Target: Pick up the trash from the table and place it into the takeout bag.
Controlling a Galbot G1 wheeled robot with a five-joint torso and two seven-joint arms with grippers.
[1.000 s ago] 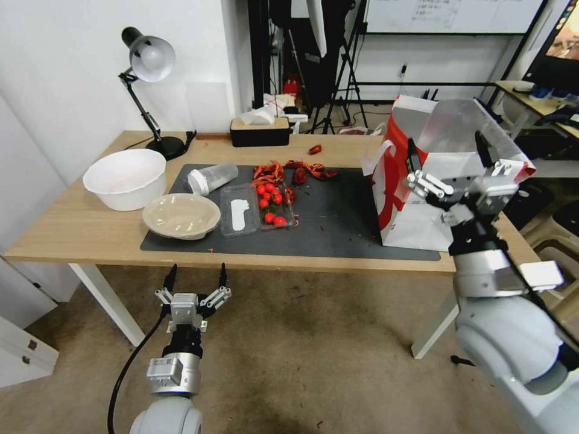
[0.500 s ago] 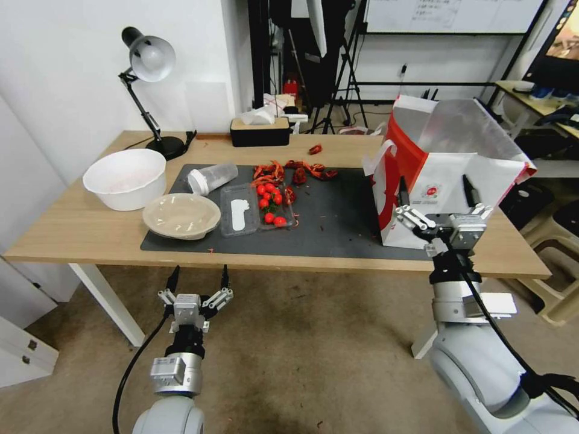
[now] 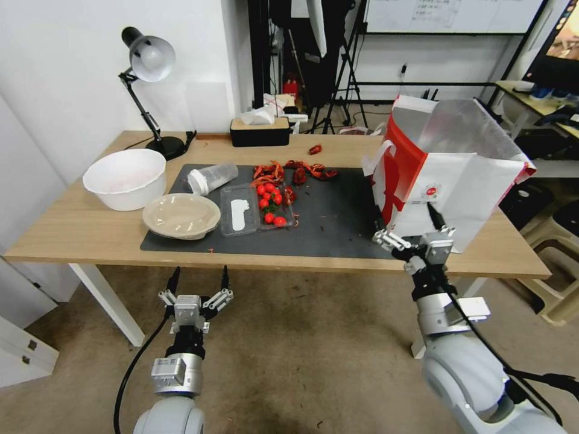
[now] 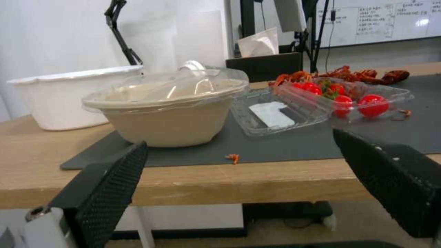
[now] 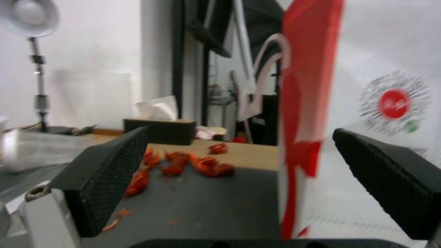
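Note:
The white and red takeout bag [image 3: 446,175] stands open at the table's [image 3: 72,229] right end, close up in the right wrist view [image 5: 367,103]. My right gripper [image 3: 405,215] is open and empty, low before the bag's near left corner at the table's front edge. On the dark mat [image 3: 338,223] lie a beige bowl [image 3: 181,216] [image 4: 170,117] under a clear lid, a tipped clear cup [image 3: 212,178], a clear tray of tomatoes [image 3: 256,208] [image 4: 321,103] and red shells [image 3: 295,172] [image 5: 184,165]. My left gripper [image 3: 198,278] hangs open below the front edge, facing the bowl.
A big white bowl [image 3: 125,178] sits left of the mat. A desk lamp [image 3: 148,60] and a black tissue box [image 3: 260,129] stand along the back edge, with one red scrap [image 3: 315,149] near them. Stools [image 3: 561,229] crowd the right side.
My right arm has come down from the bag's mouth to the table's front edge, staying open and empty. The left arm has not moved.

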